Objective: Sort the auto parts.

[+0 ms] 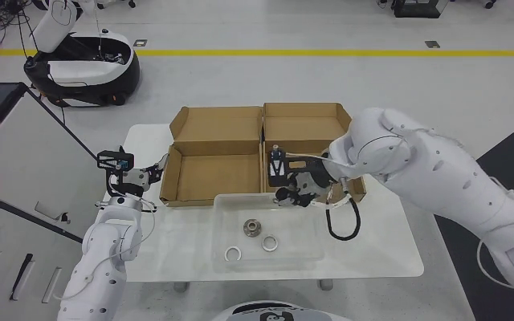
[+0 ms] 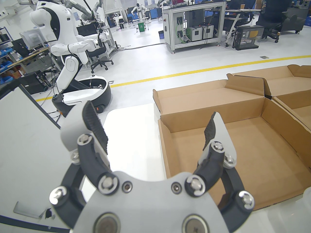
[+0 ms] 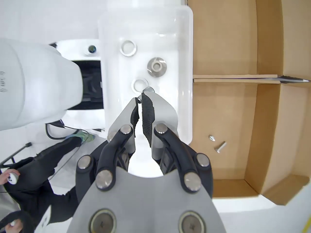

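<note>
My right gripper (image 3: 142, 95) (image 1: 287, 195) hangs over the back edge of the clear plastic bin (image 1: 309, 241), shut on a small metal bolt (image 3: 147, 89) that pokes out past its tips. Inside the bin (image 3: 179, 49) lie two pale rings (image 3: 128, 47) (image 3: 139, 84) and a flanged metal part (image 3: 157, 66) (image 1: 252, 228). The right cardboard box (image 3: 223, 112) (image 1: 305, 136) holds a bolt (image 3: 220, 147) and a smaller metal piece (image 3: 211, 137). The left cardboard box (image 1: 210, 176) (image 2: 233, 151) is empty. My left gripper (image 2: 155, 122) (image 1: 152, 172) stands open beside that box's outer wall, holding nothing.
A black cable loop (image 1: 341, 225) hangs from my right wrist above the white table (image 1: 385, 249) to the right of the bin. Both boxes have their lids folded back toward the far edge. A pale board's dark edge slants along the left side of the table.
</note>
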Tool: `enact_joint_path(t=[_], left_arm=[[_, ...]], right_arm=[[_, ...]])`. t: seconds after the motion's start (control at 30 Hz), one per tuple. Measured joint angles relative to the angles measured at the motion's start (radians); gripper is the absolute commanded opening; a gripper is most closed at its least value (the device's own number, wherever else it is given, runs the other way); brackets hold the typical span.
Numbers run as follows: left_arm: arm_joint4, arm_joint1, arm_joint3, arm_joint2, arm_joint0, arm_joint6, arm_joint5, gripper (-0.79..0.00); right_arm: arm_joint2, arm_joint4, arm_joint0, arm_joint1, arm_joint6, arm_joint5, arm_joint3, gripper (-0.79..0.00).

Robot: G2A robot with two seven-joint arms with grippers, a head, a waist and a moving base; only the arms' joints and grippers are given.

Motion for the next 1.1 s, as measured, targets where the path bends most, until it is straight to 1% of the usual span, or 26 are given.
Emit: enact_joint_path(t=[0.13,0.27,0.47,1.0,1.1], left_arm=[[0.000,0.000,0.000,0.000,0.000,0.000,0.000,0.000],[0.000,0.000,0.000,0.000,0.000,0.000,0.000,0.000],[0.000,0.000,0.000,0.000,0.000,0.000,0.000,0.000],[0.000,0.000,0.000,0.000,0.000,0.000,0.000,0.000],[0.000,0.000,0.000,0.000,0.000,0.000,0.000,0.000]], right_arm=[[0.038,0.127,-0.030,0.016,0.007,-0.015,0.021,-0.785],[0.059,0.235,-0.055,0.029,0.014,-0.009,0.032,-0.785],[0.061,0.328,-0.066,0.037,0.035,0.013,0.034,-0.785],[0.057,0.331,-0.062,0.037,0.042,0.019,0.034,-0.785],[0.065,0.340,-0.083,0.038,0.010,0.026,0.041,-0.785]])
